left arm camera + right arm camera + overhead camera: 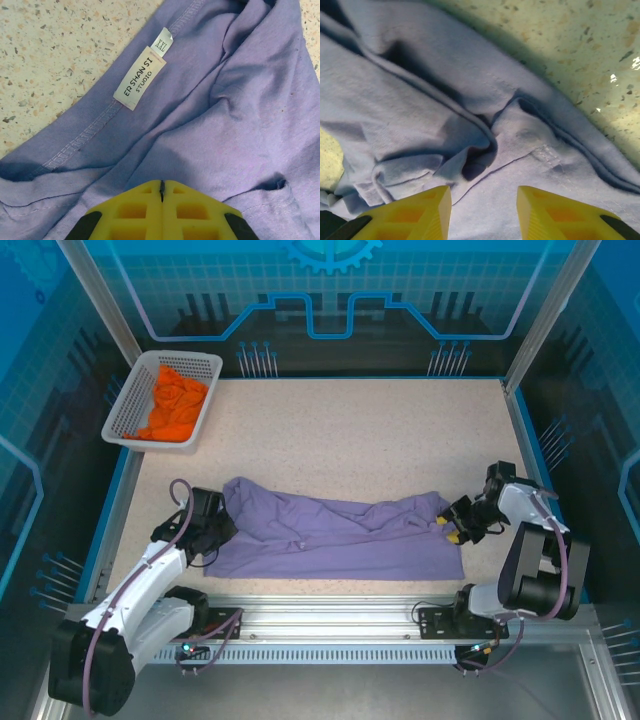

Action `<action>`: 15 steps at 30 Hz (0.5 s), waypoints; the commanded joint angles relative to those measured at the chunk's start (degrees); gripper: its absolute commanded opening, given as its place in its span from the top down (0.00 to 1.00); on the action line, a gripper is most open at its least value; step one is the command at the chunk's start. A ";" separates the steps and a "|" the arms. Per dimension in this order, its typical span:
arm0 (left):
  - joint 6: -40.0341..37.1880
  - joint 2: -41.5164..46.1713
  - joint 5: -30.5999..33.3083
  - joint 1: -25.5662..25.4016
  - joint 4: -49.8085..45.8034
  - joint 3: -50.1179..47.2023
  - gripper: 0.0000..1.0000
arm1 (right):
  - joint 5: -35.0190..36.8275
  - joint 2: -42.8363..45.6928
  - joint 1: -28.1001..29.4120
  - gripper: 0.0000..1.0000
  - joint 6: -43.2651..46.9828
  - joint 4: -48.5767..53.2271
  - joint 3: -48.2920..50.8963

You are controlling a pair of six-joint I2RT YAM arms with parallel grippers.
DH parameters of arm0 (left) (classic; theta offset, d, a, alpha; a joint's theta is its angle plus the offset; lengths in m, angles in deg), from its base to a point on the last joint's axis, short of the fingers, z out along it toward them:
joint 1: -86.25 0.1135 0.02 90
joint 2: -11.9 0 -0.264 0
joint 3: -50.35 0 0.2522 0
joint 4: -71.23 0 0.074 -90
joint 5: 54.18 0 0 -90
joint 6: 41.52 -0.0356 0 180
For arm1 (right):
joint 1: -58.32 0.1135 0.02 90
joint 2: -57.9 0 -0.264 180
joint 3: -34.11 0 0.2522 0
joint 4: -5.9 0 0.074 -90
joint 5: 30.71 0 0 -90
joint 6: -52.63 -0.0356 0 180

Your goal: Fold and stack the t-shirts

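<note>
Left hand [213,527]: lower left of the overhead view, at the collar end of the lavender shirt [340,535]. On its wrist view the two yellow fingers [135,210] are clenched flat together at the bottom of the frame. The view is too tight to tell whether a thin pinch of cloth sits between them.
Right hand [455,523]: lower right of the overhead view, at the shirt's opposite end. Its fingers [405,212] stand apart and released, with rumpled cloth and a stitched hem [540,152] below the gap and nothing gripped.
Why so placed: one hand sits at each end of the shirt, which looks like a set-up for pulling it flat before the first fold.
Lavender shirt: lies across the lower middle of the bench [380,430], bunched into long ridges and not yet folded. The neck label [140,77] sits just above and left of the left hand's tips, and bare bench shows past the collar at upper left.
Shirt to right hand: the cloth [420,100] runs from directly under the fingers up to the top edge at upper left, with bench [580,40] at upper right.
Orange shirt [175,405]: a crumpled heap inside the white mesh basket [128,400] at the far upper left, well apart from both hands.
Progress: early, by my reckoning, with nothing stacked.
</note>
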 commanded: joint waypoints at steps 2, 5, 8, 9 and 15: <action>-0.77 0.81 -1.29 0.46 -0.21 1.11 1.00 | -2.62 -2.54 -1.27 0.60 -2.34 -0.29 -1.82; -0.68 0.77 -1.50 0.46 -0.22 0.98 1.00 | -3.07 -3.59 -1.42 0.58 -3.38 -1.10 -2.00; -0.57 0.97 -1.59 0.46 -0.39 0.96 1.00 | -6.46 -3.61 -1.51 0.56 -4.42 -4.04 -1.24; -0.60 1.03 -1.64 0.46 -0.48 0.96 1.00 | -7.06 -3.16 -1.54 0.56 -5.01 -4.89 -0.85; -0.50 1.37 -1.57 0.46 -0.66 0.81 1.00 | -6.31 -1.33 -2.17 0.56 -6.05 -5.46 0.08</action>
